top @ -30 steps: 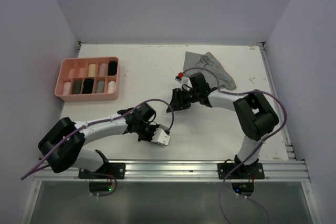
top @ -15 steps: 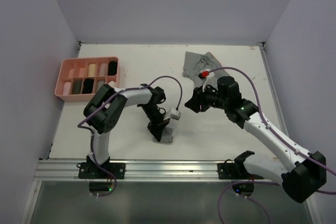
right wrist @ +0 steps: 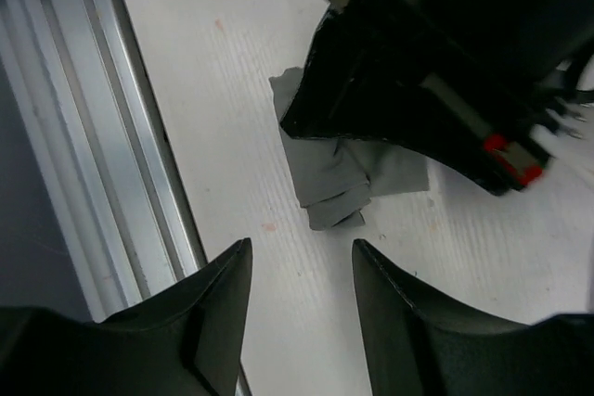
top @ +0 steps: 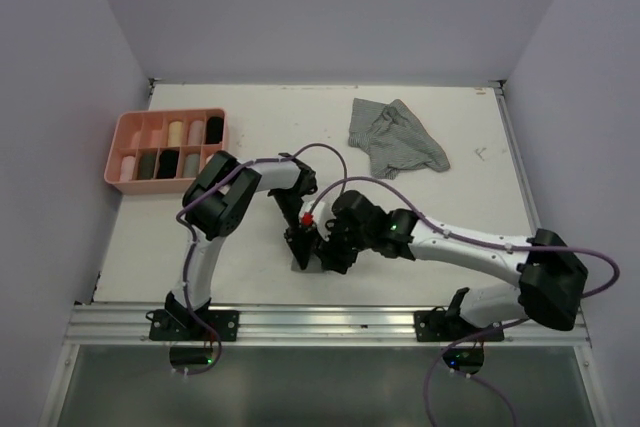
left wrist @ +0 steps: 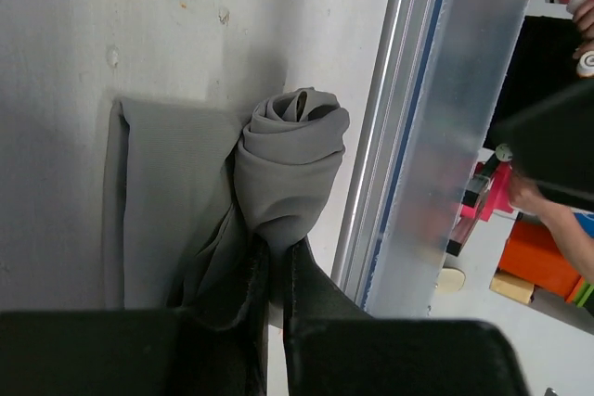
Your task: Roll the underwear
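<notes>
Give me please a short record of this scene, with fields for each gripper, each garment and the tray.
left gripper: shut on the grey underwear, at the base of its roll
right gripper: open, holding nothing, above the table beside the grey underwear
grey underwear: partly rolled, the rest lies flat
striped underwear: unrolled, crumpled, far right of the table
pink tray: far left, rolled items in its compartments

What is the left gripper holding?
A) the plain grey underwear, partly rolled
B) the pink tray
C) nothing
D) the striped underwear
A: the left wrist view shows the left gripper pinched shut on the grey underwear, one end of which is rolled up.
</notes>
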Controlling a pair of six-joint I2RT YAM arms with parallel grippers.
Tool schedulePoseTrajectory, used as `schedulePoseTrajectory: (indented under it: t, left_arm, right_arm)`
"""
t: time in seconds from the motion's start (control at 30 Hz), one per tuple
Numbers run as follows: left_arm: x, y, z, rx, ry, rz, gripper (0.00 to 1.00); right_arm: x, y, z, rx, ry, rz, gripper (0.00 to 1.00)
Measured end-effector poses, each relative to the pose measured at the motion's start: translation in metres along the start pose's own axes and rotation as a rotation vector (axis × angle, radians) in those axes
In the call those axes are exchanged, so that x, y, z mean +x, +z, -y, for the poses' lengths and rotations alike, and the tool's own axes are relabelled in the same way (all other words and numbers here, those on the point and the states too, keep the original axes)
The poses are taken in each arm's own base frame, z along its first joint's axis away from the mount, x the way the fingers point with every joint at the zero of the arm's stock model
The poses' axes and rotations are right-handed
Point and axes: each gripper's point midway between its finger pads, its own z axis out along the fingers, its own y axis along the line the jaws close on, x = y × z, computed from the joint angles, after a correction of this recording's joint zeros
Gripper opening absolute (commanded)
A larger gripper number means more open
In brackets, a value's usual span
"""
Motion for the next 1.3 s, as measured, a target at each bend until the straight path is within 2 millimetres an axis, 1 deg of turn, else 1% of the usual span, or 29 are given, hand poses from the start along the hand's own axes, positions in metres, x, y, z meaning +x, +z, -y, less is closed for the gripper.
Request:
schedulePoseTrajectory:
  t: [0.1,0.2,0.27,0.4,0.5,0.63,0.7,0.8,0.83,0.87,0.9,1.0,1.03,1.07,1.1,1.13,1.17,1.2,1.27,1.3]
  left_arm:
    - [0.001,0.001,0.0,0.004,-0.013,-0.004,0.1]
    - [0.001,0.001,0.0,0.004,-0.024,-0.005,0.11]
    - [0.001,0.001,0.0,0.004,-0.029,-0.005,0.12]
    - [0.001,0.001,0.0,0.004,-0.033,-0.005,0.17]
    - [0.001,0.001,0.0,0.004,-0.035,-0.006,0.19]
    - [0.001,0.001,-0.001,0.007,-0.053,-0.005,0.2]
    - [0.001,0.001,-0.001,0.011,-0.062,-0.002,0.2]
    - [0.002,0.0,-0.001,0.016,-0.076,0.0,0.22]
    - [0.003,0.0,-0.001,0.018,-0.08,-0.001,0.23]
    - [0.004,-0.001,-0.001,0.018,-0.083,0.0,0.26]
    - [0.005,-0.002,-0.001,0.017,-0.089,-0.001,0.27]
    - [0.007,-0.007,-0.002,0.014,-0.105,0.012,0.29]
    - [0.007,-0.008,-0.002,0.008,-0.101,0.02,0.31]
    - [0.007,-0.012,-0.002,-0.004,-0.093,0.029,0.36]
    - [0.006,-0.017,-0.005,-0.03,-0.075,0.04,0.38]
    - [0.003,-0.024,-0.007,-0.059,-0.055,0.059,0.4]
    - [-0.001,-0.032,-0.011,-0.093,-0.029,0.085,0.45]
    - [-0.006,-0.043,-0.015,-0.135,0.001,0.119,0.47]
    - [-0.024,-0.075,-0.026,-0.235,0.074,0.217,0.51]
    - [-0.035,-0.097,-0.031,-0.293,0.113,0.274,0.54]
  right_arm:
    - [0.022,0.028,-0.005,-0.004,-0.091,-0.103,0.54]
    - [0.036,0.047,-0.004,0.0,-0.16,-0.157,0.56]
    - [0.036,0.055,-0.002,0.011,-0.194,-0.159,0.57]
    - [0.027,0.066,0.001,0.035,-0.25,-0.122,0.57]
    - [0.025,0.074,0.0,0.037,-0.274,-0.111,0.56]
    - [0.034,0.084,-0.002,0.024,-0.288,-0.135,0.53]
    - [0.041,0.09,-0.003,0.018,-0.295,-0.145,0.5]
    - [0.042,0.095,-0.001,0.022,-0.311,-0.135,0.28]
    - [0.04,0.096,-0.001,0.023,-0.314,-0.128,0.12]
    - [0.039,0.097,-0.001,0.021,-0.317,-0.122,0.05]
    - [0.039,0.097,-0.002,0.02,-0.316,-0.118,0.0]
    - [0.036,0.099,-0.003,0.018,-0.313,-0.1,0.0]
    - [0.036,0.1,-0.003,0.016,-0.312,-0.096,0.0]
    - [0.034,0.102,-0.004,0.015,-0.312,-0.088,0.0]
    - [0.032,0.104,-0.004,0.013,-0.313,-0.078,0.0]
    - [0.03,0.106,-0.005,0.008,-0.312,-0.068,0.0]
    - [0.029,0.108,-0.005,0.004,-0.307,-0.058,0.0]
    - [0.026,0.11,-0.005,0.001,-0.303,-0.046,0.0]
    - [0.022,0.115,-0.01,-0.026,-0.297,-0.02,0.0]
    - [0.021,0.118,-0.013,-0.04,-0.293,-0.009,0.0]
